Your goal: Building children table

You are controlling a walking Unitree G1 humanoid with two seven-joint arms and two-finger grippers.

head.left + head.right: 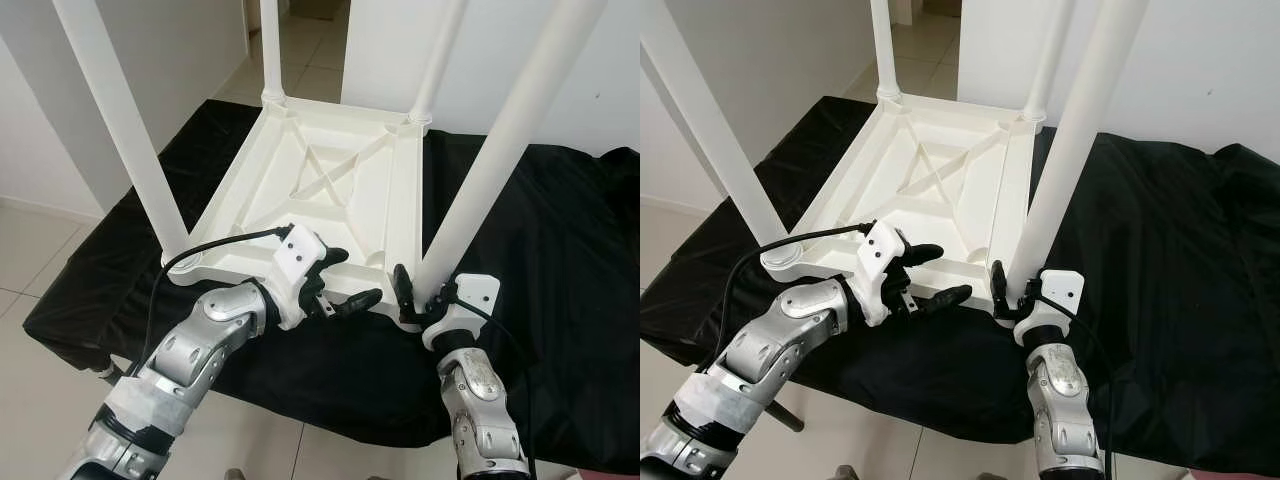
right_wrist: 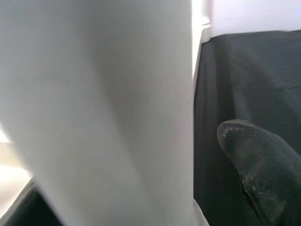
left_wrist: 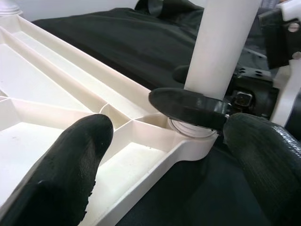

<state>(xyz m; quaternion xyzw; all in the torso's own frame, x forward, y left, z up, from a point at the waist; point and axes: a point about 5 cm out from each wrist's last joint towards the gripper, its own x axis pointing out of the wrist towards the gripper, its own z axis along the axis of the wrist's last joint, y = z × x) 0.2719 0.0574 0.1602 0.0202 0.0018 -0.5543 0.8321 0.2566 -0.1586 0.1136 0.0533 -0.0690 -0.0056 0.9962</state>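
A white tabletop (image 1: 330,190) is lying upside down on a black cloth (image 1: 540,250), four legs pointing up. The right gripper (image 1: 415,295) is closing its fingers around the base of the near right leg (image 1: 490,170). The left gripper (image 1: 335,285) is hovering at the tabletop's near edge, just left of that leg, with its fingers (image 3: 70,160) spread apart.

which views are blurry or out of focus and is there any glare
Left and right eye views: sharp, evenly lit, no harsh glare on the white upturned table or black cloth. Left wrist view: near left gripper fingers soft, table corner clear. Right wrist view: the white leg is a close, featureless blur, brightest along its right edge.
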